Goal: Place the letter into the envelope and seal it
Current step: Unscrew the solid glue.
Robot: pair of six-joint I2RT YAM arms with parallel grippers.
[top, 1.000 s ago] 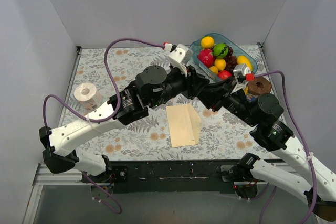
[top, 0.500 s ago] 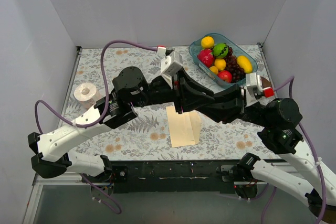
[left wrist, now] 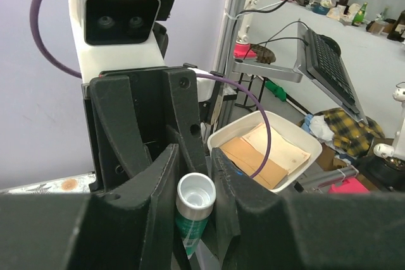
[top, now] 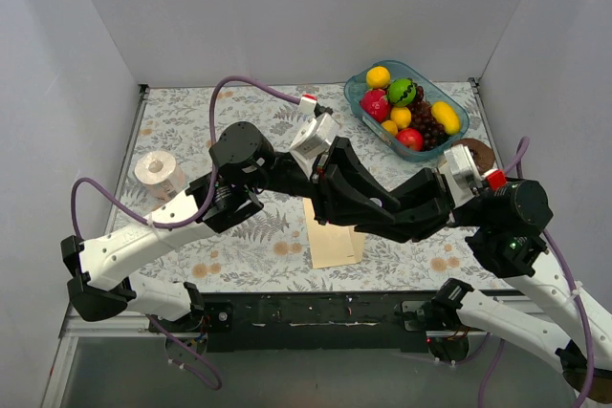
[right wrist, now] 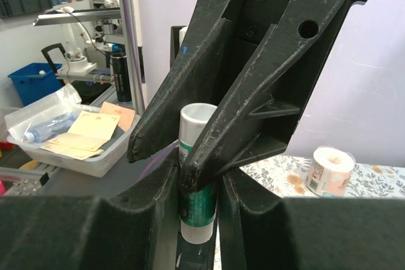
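With my arms meeting over the middle of the table (top: 239,246), my biggest worry is the crowding. My left gripper (left wrist: 195,178) and right gripper (right wrist: 197,184) are each closed narrow on the same glue stick (left wrist: 192,226), fingers nearly interleaved. A pull that is off its axis could knock my fingers together or twist the slim tube loose. If it dropped, it would likely land on the envelope (top: 335,246), which lies flat right under both grippers, half hidden by them, and could smear or shove it. I see no separate peach letter, so I judge it is already inside, though I cannot confirm that. At the far right of the table, the blue tub (top: 462,119) holds mixed fruit: orange, green, red, yellow and dark grapes. Off the table, a white tray (left wrist: 297,174) holds tan paper sheets.
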